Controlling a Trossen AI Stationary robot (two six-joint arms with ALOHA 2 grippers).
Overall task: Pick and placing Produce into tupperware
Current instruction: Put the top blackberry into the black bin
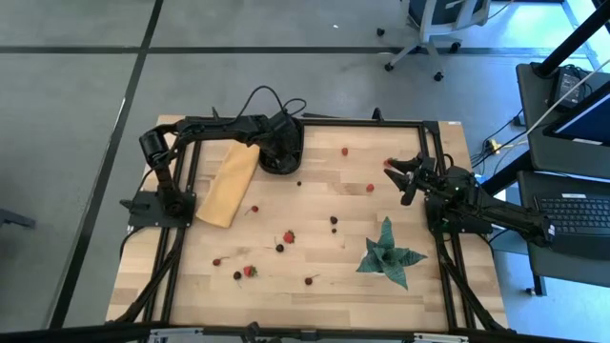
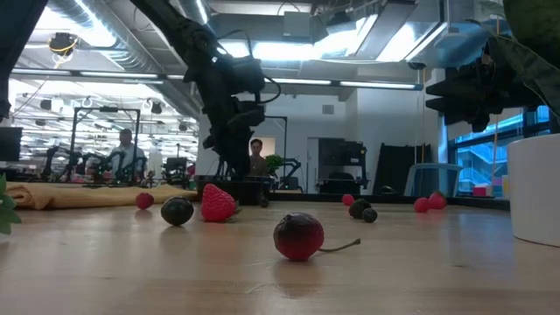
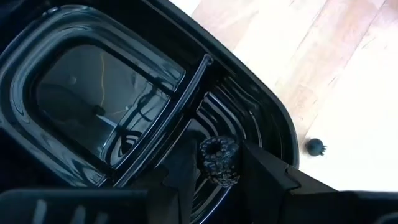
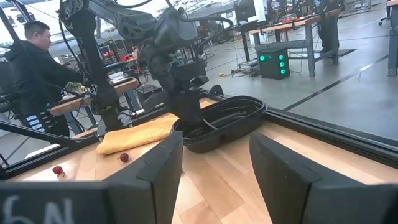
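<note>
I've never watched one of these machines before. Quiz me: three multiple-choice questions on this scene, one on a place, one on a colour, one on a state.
1. Where is the left pincer?
A. over the black tub
B. above the green plant
C. beside the right arm

2. What colour is the folded cloth?
A. blue
B. yellow-tan
C. white

3. What is between the left pincer's fingers?
A. a dark bumpy berry
B. a strawberry
C. nothing

Key: 1 A, the left wrist view looks straight into the tub. 2 B, it lies yellow-tan beside the tub. 3 A, the berry sits between the fingers.
</note>
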